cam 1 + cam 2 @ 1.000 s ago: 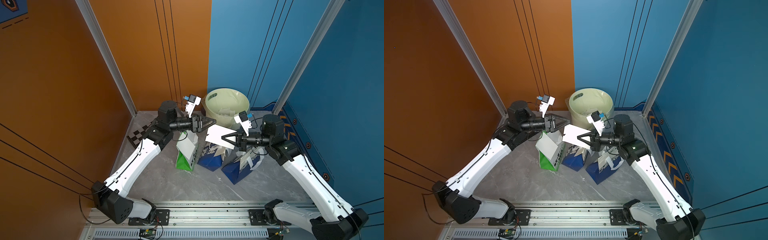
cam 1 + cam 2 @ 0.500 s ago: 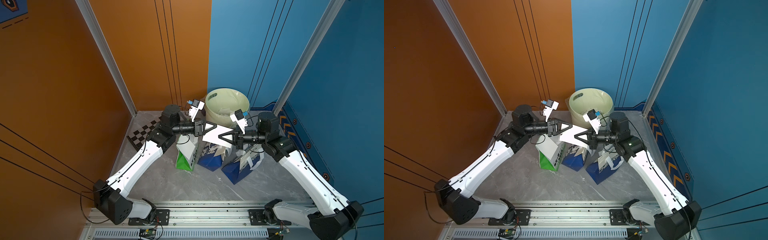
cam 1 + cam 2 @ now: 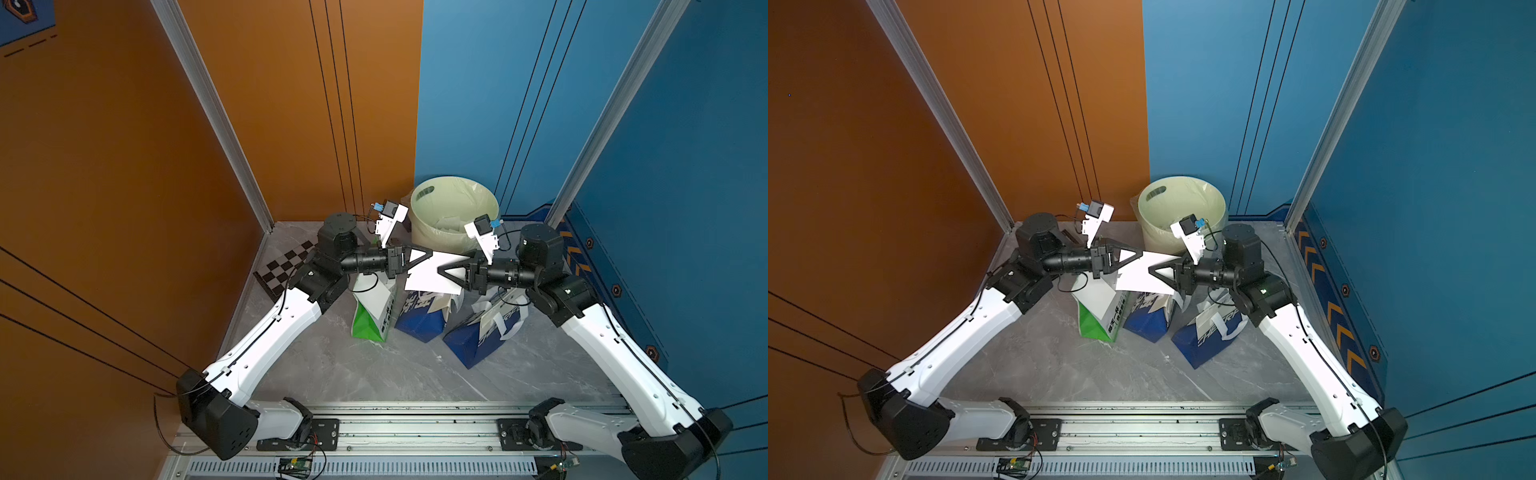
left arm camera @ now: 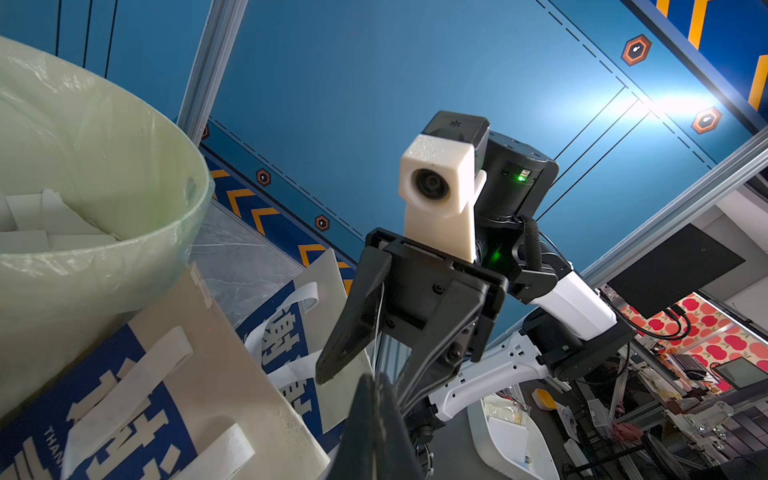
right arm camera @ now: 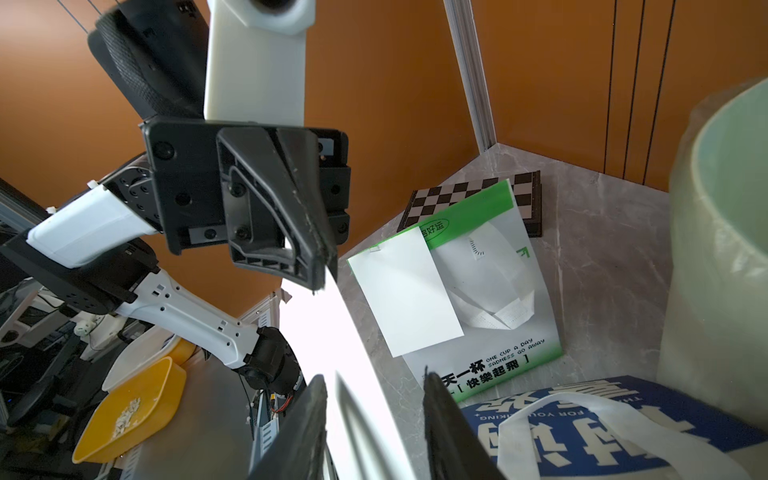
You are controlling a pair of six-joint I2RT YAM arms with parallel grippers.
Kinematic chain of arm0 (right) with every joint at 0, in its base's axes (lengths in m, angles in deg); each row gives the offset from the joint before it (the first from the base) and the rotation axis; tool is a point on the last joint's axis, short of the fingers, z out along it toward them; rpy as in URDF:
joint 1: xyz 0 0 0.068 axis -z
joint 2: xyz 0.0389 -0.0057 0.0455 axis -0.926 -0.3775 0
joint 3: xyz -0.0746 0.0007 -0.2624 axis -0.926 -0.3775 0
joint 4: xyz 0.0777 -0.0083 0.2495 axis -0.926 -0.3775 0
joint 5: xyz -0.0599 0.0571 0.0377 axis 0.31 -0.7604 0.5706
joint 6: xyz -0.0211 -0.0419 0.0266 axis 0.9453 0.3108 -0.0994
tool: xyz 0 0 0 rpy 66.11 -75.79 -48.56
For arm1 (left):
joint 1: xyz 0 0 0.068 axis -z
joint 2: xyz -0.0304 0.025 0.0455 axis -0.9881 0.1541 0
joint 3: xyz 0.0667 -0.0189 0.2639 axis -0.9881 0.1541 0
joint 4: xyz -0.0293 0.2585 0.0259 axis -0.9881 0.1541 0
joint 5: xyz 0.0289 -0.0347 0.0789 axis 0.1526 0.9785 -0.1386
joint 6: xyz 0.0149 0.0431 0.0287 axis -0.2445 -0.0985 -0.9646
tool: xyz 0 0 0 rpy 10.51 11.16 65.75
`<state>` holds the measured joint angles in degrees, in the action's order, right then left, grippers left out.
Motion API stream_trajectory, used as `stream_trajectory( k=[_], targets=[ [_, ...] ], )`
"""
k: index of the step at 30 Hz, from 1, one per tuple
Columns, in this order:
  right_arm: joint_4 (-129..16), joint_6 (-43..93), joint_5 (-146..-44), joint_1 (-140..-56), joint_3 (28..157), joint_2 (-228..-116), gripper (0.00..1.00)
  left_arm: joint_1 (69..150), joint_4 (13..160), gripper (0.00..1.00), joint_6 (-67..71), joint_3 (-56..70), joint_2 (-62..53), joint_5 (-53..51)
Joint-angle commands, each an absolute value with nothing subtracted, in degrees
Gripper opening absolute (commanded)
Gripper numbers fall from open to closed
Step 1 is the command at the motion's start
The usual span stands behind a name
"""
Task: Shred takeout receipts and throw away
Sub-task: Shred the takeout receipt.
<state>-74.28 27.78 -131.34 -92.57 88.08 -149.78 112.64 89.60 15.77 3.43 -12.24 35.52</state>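
- The receipt (image 3: 432, 272) hangs in the air between the two claws, above the bags at the middle of the floor. In both top views its lower part covers the top of the middle bag. From the left wrist it shows edge-on, as no more than a thin pale line.
- The left gripper (image 3: 428, 254) is clenched on the receipt's 9 o'clock edge. In the right wrist view its fingers (image 5: 320, 249) meet on the paper.
- The right gripper (image 3: 441, 271) is released: its jaws stand apart and the sheet passes between them, unpinched.
- Taking the far wall as 12 o'clock, the bin (image 3: 453, 199) stands at 12 o'clock, lined with a clear bag. White paper scraps (image 4: 54, 224) lie in its bottom. The right wrist camera covers part of them from above, so they cannot be counted.
- There are three bags: one green-white bag (image 3: 368, 322) at 9 o'clock of the group, and two blue-white bags (image 3: 417, 322) (image 3: 478, 340). Their insides are not visible.
- A second receipt (image 5: 407, 295) lies flat against the green-white bag's face, which makes two whole receipts.
- One checkerboard (image 3: 286, 266) sits at 10 o'clock, partly behind the left arm.
- A yellow tub (image 5: 137, 399) outside the cell holds whitish bits, too blurred to identify.
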Motion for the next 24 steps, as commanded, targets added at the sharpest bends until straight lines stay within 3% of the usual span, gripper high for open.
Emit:
stream_trajectory(
  k=[1,5,10,14,19,24],
  targets=[
    [-70.54,22.90,-128.65,-92.63,87.74,-146.89,0.42,113.43,88.40,0.00,13.91,4.26,-13.47,34.90],
    [-70.41,22.24,-128.31,-92.56,88.24,-146.14,0.38,114.15,88.42,0.00,12.83,4.64,-13.59,34.74],
    [-70.53,22.18,-128.49,-92.45,87.80,-146.44,0.23,114.45,88.46,0.00,12.78,4.69,-13.58,34.32],
    [-70.54,22.18,-128.40,-92.29,87.53,-146.75,0.21,114.47,88.41,0.00,12.76,4.64,-13.62,34.50],
    [-70.60,22.71,-128.23,-91.99,87.80,-146.75,0.00,114.45,88.43,0.00,12.77,4.73,-13.58,33.99],
    [-71.95,28.07,-126.04,-92.38,88.04,-145.61,0.00,114.07,88.48,0.00,13.69,5.38,-13.32,31.49]
  ],
)
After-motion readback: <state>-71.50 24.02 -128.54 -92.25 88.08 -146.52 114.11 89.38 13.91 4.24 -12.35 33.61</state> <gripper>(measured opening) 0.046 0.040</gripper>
